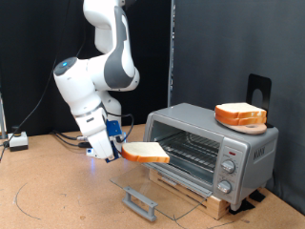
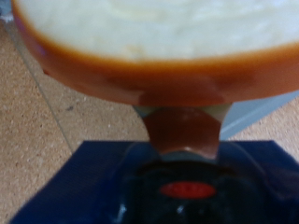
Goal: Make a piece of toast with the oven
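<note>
A: What has the end effector (image 1: pixel 109 151) got?

B: It is closed on the piece of toast (image 1: pixel 146 153), pinching one edge, so the slice sticks out roughly flat towards the oven (image 1: pixel 212 148). The wrist view shows the same: the crust (image 2: pixel 159 79) fills the upper part of the picture, with the fingers clamped on its rim.

A: Where is the slice relative to the oven?

B: In the air, just off the oven's open front, on the exterior view's left. The glass door (image 1: pixel 157 186) hangs folded down, its grey handle (image 1: pixel 141 199) low over the worktop (image 1: pixel 57 191). The wire rack (image 1: pixel 191 145) is bare.

A: And the pile on the roof?

B: More bread slices (image 1: pixel 240 115), stacked and untouched.

A: How would you do this step well?

B: I judge the slice should stay level and clear of the door. A slow, straight approach seems wise, since an edge grip lets the far end droop and it could catch the rack's front wire.
</note>
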`<state>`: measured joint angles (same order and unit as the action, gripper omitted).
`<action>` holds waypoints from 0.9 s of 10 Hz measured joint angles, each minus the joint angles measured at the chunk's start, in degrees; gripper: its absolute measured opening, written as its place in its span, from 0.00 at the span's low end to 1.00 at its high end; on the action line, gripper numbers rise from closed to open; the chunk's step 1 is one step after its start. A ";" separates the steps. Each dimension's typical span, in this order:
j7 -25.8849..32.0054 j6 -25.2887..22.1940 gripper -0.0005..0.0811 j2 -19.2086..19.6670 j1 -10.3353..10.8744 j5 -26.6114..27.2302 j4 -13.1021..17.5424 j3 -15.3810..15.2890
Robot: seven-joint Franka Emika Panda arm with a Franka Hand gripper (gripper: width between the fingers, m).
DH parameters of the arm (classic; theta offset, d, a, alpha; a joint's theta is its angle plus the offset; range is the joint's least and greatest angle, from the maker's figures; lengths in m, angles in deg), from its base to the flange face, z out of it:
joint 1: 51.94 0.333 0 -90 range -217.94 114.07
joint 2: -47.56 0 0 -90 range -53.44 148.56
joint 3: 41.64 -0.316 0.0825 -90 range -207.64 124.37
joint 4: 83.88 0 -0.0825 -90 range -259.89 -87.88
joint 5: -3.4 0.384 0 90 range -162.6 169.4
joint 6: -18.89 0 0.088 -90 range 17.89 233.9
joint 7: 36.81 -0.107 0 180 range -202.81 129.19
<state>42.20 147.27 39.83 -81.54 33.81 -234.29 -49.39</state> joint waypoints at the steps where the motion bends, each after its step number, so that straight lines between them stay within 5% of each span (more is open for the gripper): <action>1: 0.50 -0.01 0.49 0.29 0.13 0.62 -0.08 -0.23; 6: 0.60 1.01 0.49 0.25 0.75 0.95 -1.31 -1.96; 9: 1.60 3.58 0.49 -1.19 3.90 5.49 -3.84 -4.88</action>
<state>43.79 150.85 38.64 -77.64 39.29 -238.13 -54.27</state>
